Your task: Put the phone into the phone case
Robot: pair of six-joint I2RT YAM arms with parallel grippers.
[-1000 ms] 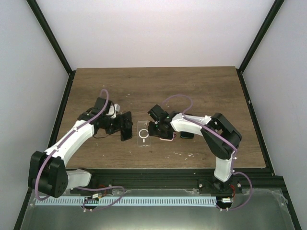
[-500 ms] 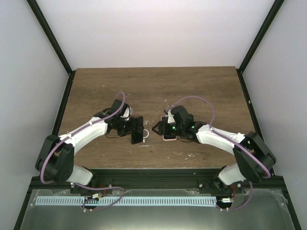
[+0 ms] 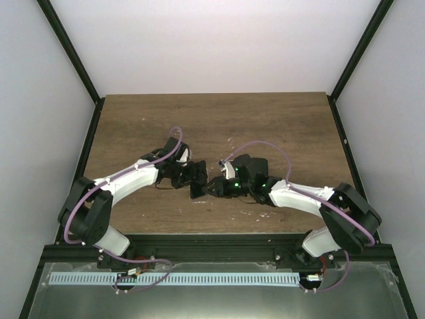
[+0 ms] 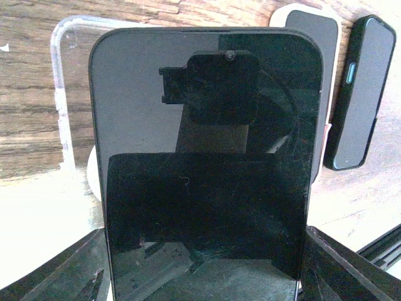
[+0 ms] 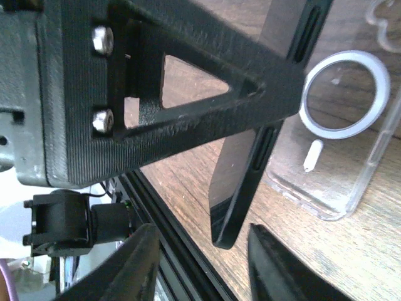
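Observation:
My left gripper (image 3: 194,179) is shut on the black phone (image 4: 203,157), holding it by its two long edges, screen toward the left wrist camera. The phone is tilted above the clear phone case (image 4: 62,94), which lies flat on the table. In the right wrist view the case (image 5: 341,125), with a white ring on its back, lies just beyond the phone's edge (image 5: 254,182). My right gripper (image 5: 210,269) is open, and the phone's lower corner hangs between its fingers (image 5: 141,266) without touching them. In the top view the right gripper (image 3: 216,187) is close against the phone (image 3: 197,182).
A phone in a pale case (image 4: 310,37) and a black phone (image 4: 360,94) lie side by side on the table, right of the clear case. The black front rail (image 5: 188,257) runs close below the right gripper. The wooden table (image 3: 212,119) stretches back to the walls.
My left gripper has carried the phone to the right over the clear case. My right gripper has risen and turned, and is now close to the held phone.

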